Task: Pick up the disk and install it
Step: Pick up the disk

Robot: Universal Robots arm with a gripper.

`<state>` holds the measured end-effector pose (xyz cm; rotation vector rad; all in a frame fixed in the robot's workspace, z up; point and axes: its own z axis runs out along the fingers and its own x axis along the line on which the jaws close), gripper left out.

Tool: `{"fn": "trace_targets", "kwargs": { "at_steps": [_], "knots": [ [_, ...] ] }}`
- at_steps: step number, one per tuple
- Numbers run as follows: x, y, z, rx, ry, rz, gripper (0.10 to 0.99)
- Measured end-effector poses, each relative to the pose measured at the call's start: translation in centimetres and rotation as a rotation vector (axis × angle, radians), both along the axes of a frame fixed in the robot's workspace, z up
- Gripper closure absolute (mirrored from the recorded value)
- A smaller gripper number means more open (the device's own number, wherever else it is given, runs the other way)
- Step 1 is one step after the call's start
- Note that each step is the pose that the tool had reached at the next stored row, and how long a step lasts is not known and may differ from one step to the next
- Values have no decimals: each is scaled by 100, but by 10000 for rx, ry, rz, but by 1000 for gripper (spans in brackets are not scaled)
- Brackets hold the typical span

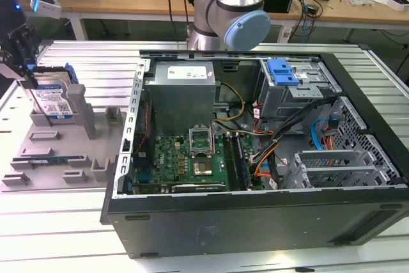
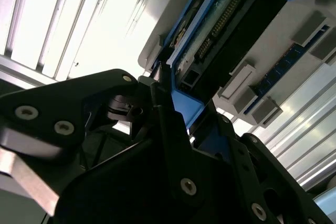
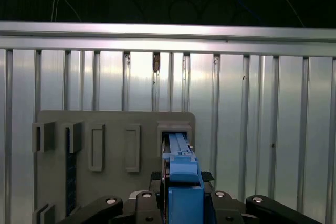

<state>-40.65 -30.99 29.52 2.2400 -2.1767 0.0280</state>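
We saw the black robot gripper (image 1: 28,76) in the upper left of the exterior view, lowered onto the top edge of the flat rectangular silver metal disk with a blue-and-white label and blue plastic rails (image 1: 54,99). The disk stood upright on its edge in a slot of the grey plastic holder tray (image 1: 59,158), which lay on the ribbed aluminium table (image 1: 57,228) at the exterior view's left.

In both wrist views the black fingers (image 3: 143,201) stood on either side of the disk's blue rail (image 3: 182,179). One finger (image 2: 164,109) lay against the rail, so the gripper looked clamped on the disk (image 2: 220,24), which remained seated in the holder tray (image 3: 115,121).

The open black computer case (image 1: 255,225) filled the centre and right of the exterior view, well apart from the disk. A grey boxy power supply (image 1: 182,97) sat inside it at upper centre, with a bright-blue plastic latch (image 1: 282,71) further towards the exterior view's right. The silver and blue robot arm (image 1: 228,6) rose behind the case at the top centre.
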Motion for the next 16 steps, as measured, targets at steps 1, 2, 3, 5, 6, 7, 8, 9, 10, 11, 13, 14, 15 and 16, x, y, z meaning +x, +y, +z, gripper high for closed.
{"fn": "trace_targets", "kwargs": {
  "at_steps": [1,2,3,5,6,7,8,9,10,11,13,14,15,16],
  "knots": [
    [0,0,-1,0,0,0,718],
    [0,0,-1,0,-1,0,718],
    [0,0,-2,1,-2,0,718],
    [0,0,-2,0,-2,0,718],
    [0,0,-2,1,-2,0,718],
    [0,0,-2,1,-2,0,718],
    [0,0,-2,1,-2,0,718],
    [0,0,-3,1,-2,-1,718],
    [0,0,-3,1,-2,0,718],
    [0,0,-3,1,-2,0,718],
    [0,0,-4,1,-2,0,718],
    [0,0,-4,1,-2,0,718],
    [0,0,-4,1,-2,0,718],
    [0,0,-4,0,-2,0,718]
  ]
}}
